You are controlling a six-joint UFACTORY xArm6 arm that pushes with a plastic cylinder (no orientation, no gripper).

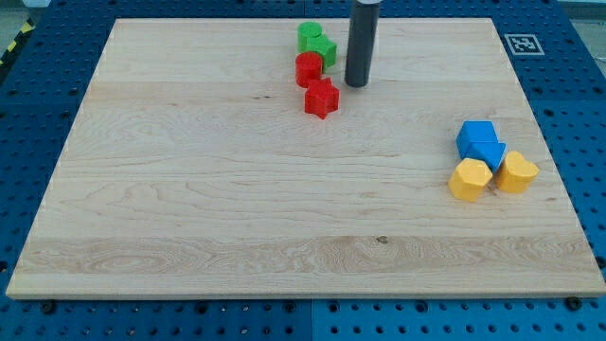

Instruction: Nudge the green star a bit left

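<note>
1. Camera view: my tip (356, 84) rested on the wooden board (189, 189) near the view's top, just right of the green star (323, 50) — apart from it, seemingly.
2. Green star sat beside a green round block (308, 35), above a red cylinder (308, 69) and a red star (321, 98).
3. At the view's right — two blue blocks (480, 142), shapes hard to make out, touching a yellow hexagon (470, 179) and a yellow heart (517, 172).
4. No jaws on this rod; nothing gripped.
</note>
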